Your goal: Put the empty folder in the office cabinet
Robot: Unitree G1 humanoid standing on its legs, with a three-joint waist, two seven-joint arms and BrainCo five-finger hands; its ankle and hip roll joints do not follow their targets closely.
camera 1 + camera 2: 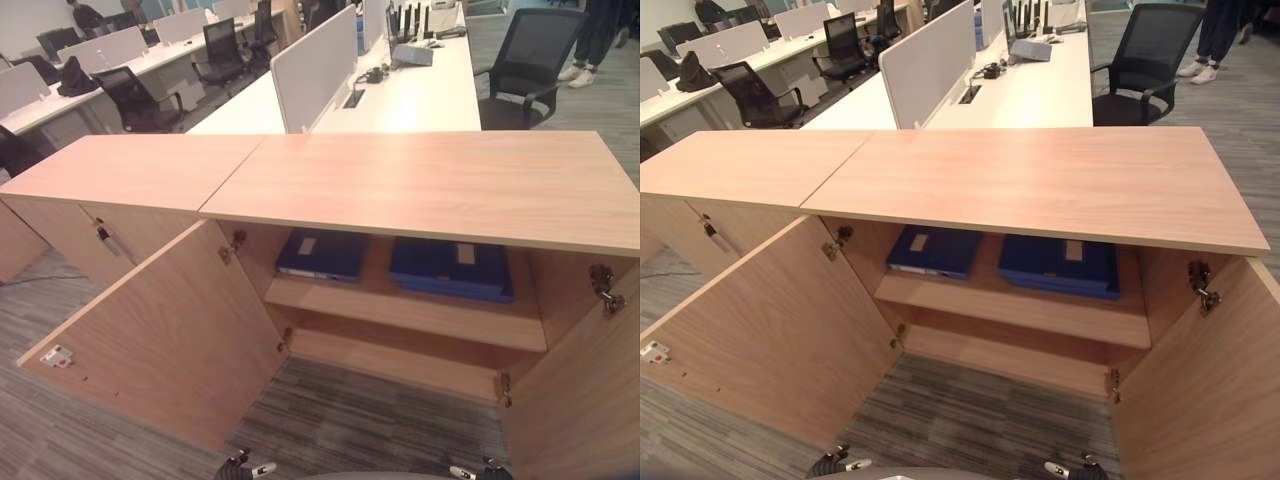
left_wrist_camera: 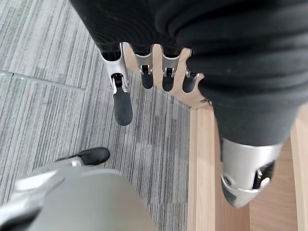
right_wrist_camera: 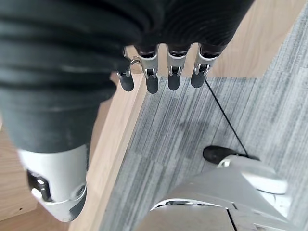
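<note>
The wooden office cabinet (image 1: 430, 185) stands in front of me with both doors swung wide, the left door (image 1: 170, 340) and the right door (image 1: 580, 400). Dark blue folders lie flat on its upper shelf (image 1: 400, 312): one on the left (image 1: 322, 253), a stack on the right (image 1: 450, 268). The lower compartment looks bare. My left hand (image 2: 123, 98) hangs over the carpet beside a door's edge (image 2: 199, 159), fingers relaxed and holding nothing. Beside the other door's edge (image 3: 120, 125) hangs my right hand (image 3: 151, 79), fingers likewise loose and empty.
A second, closed cabinet (image 1: 120, 170) adjoins on the left. Behind stand white desks with divider panels (image 1: 315, 70) and black office chairs (image 1: 525, 65). A person's legs (image 1: 590, 40) show at the far right. Grey striped carpet (image 1: 350, 420) lies between the open doors.
</note>
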